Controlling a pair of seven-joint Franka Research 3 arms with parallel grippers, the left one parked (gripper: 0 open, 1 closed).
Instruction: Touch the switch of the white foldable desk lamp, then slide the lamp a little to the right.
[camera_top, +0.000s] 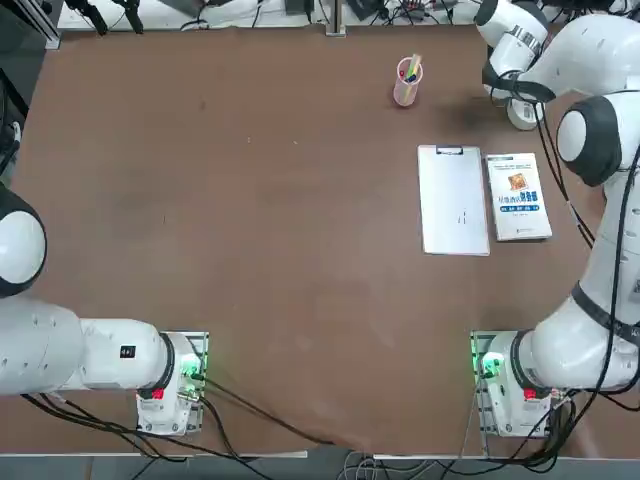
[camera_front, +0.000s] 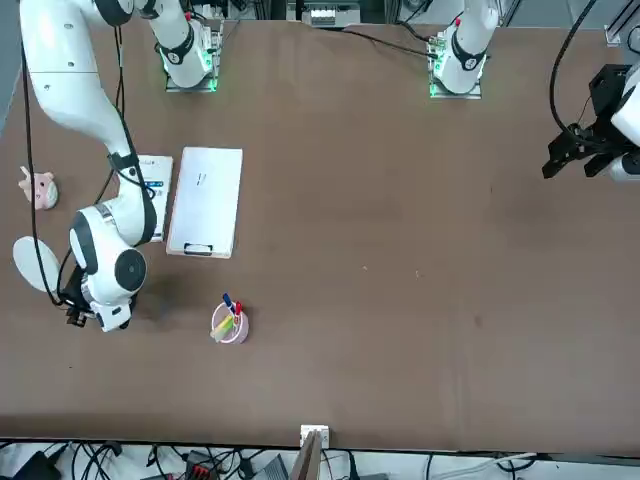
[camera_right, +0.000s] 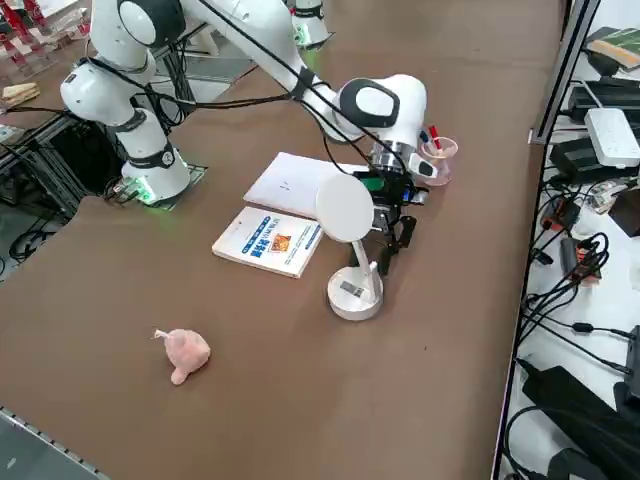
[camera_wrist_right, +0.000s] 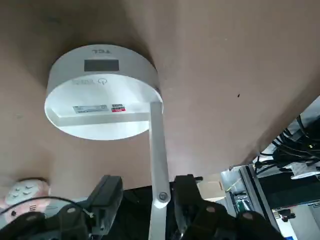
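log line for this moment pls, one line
right gripper: at lamp's thin arm, fingers either side, not visibly clamped | lamp: upright beside book | pen cup: behind gripper

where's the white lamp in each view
Top view: far right near the top edge; only part of the lamp shows under the right arm.
Front view: far left; the lamp's oval head shows beside the arm.
Right side view: centre, base in front of the book.
Right wrist view: base fills the upper left, with the lamp's arm between the fingers of the right gripper.
Shared landmark: the pink pen cup, absent from the wrist view.
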